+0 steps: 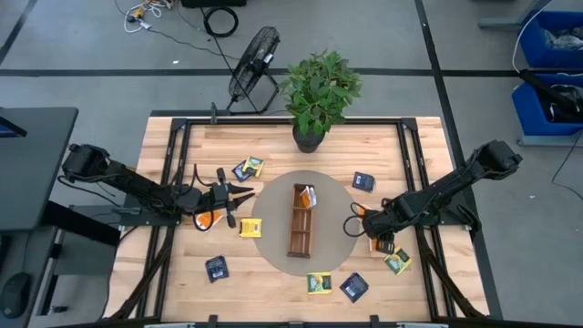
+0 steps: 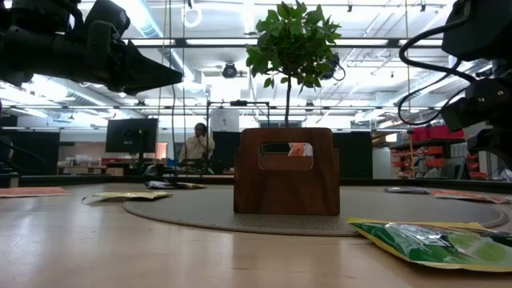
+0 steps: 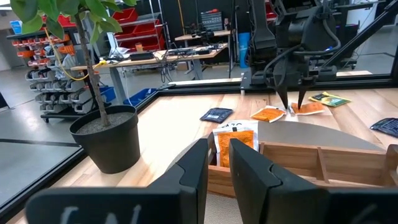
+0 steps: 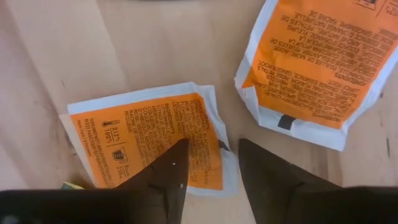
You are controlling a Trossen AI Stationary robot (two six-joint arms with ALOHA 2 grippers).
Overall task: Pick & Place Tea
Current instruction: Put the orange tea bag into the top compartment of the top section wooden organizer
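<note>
A long brown wooden tray (image 1: 300,232) lies on a round grey mat, with one orange tea sachet (image 3: 236,140) standing in its far compartment. Two orange tea sachets (image 4: 149,140) (image 4: 323,68) lie flat on the table right of the mat. My right gripper (image 4: 211,155) points down over the nearer one, open, with its fingers astride that sachet's edge. My left gripper (image 1: 244,192) hovers level at the mat's left side and points at the tray. Its fingers (image 3: 193,168) stand a little apart with nothing between them. My right gripper comes from above, pointing down, at the orange sachet's edge (image 4: 217,146) beside its corner. One finger (image 4: 168,165) stands over the printed face and the other past the edge. The sachet lies flat on the table. Whether the fingertips touch it I cannot tell.
More sachets lie scattered around the mat: yellow (image 1: 250,227), navy (image 1: 363,181) (image 1: 217,268) (image 1: 354,286), green-yellow (image 1: 319,283) (image 1: 397,262). An orange one (image 1: 208,219) lies under the left arm. A potted plant (image 1: 319,91) stands at the table's far edge.
</note>
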